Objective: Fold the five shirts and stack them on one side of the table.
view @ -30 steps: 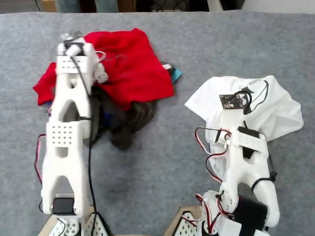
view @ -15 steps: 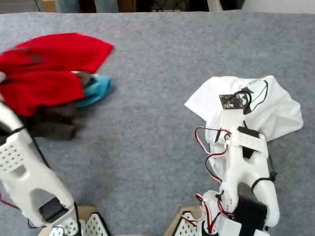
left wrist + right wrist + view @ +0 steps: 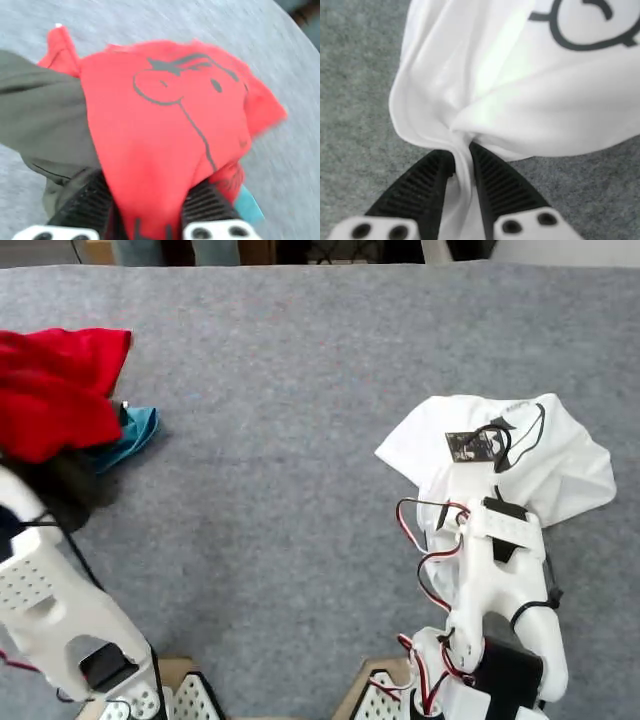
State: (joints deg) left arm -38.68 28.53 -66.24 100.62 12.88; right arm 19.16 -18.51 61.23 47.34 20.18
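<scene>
No legible text or numbers anywhere.

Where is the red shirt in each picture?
High view: red shirt at the left edge, beside a teal shirt.
Left wrist view: red shirt held in the left tool.
Right wrist view: the white shirt instead, pinched by the right tool.
Shared landmark: the grey table.

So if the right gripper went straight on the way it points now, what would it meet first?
The white shirt. The right gripper is shut on a fold of it, and the bunched cloth lies directly ahead. Past that, probably only the grey table, though depth is unclear.
</scene>
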